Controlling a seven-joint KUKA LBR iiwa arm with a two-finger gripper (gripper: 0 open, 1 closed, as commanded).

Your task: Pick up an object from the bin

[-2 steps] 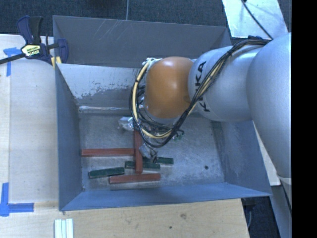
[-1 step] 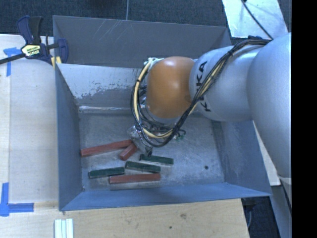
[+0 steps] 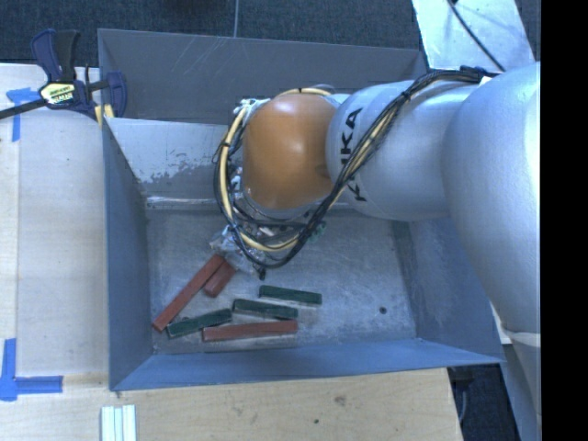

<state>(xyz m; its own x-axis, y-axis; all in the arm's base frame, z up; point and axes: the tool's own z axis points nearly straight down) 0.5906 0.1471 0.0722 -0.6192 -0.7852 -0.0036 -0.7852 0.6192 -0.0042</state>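
Note:
My gripper (image 3: pixel 226 243) hangs low over the bin floor, left of the middle, mostly hidden under the arm's wrist. Just below it lies a short red-brown block (image 3: pixel 218 280), touching the upper end of a long red-brown stick (image 3: pixel 186 297) that slants down to the left. A dark green stick (image 3: pixel 290 295) lies flat a little to the right of the gripper.
More flat sticks lie near the bin's front wall: a dark green one (image 3: pixel 265 310), another dark green one (image 3: pixel 198 322) and a red-brown one (image 3: pixel 250 332). The arm with its orange cover and cables spans the bin's middle and right.

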